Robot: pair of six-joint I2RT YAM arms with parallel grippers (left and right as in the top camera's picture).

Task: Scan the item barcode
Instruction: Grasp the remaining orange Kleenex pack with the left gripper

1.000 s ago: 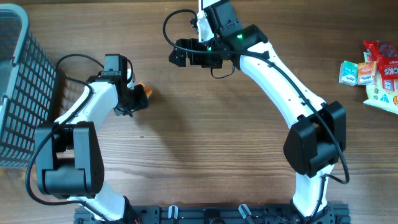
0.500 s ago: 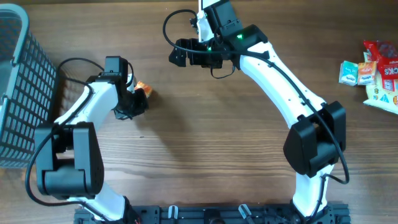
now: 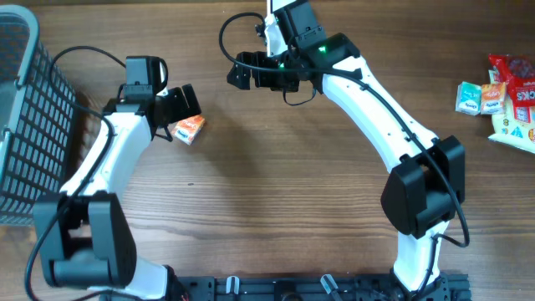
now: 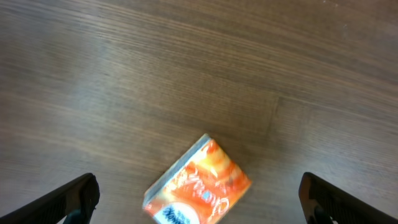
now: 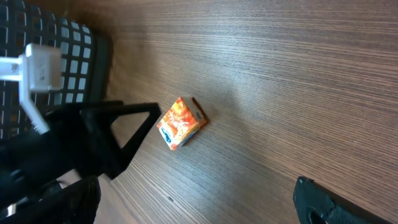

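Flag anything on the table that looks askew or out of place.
The small orange box lies loose on the table, turned at a slant, beneath the open left gripper, which is not holding it. Nothing spilled or damaged shows.

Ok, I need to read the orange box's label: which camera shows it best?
The left wrist view: the orange box is largest there, though its lower end is cropped. The right wrist view shows the box whole but small; overhead shows the box smallest.
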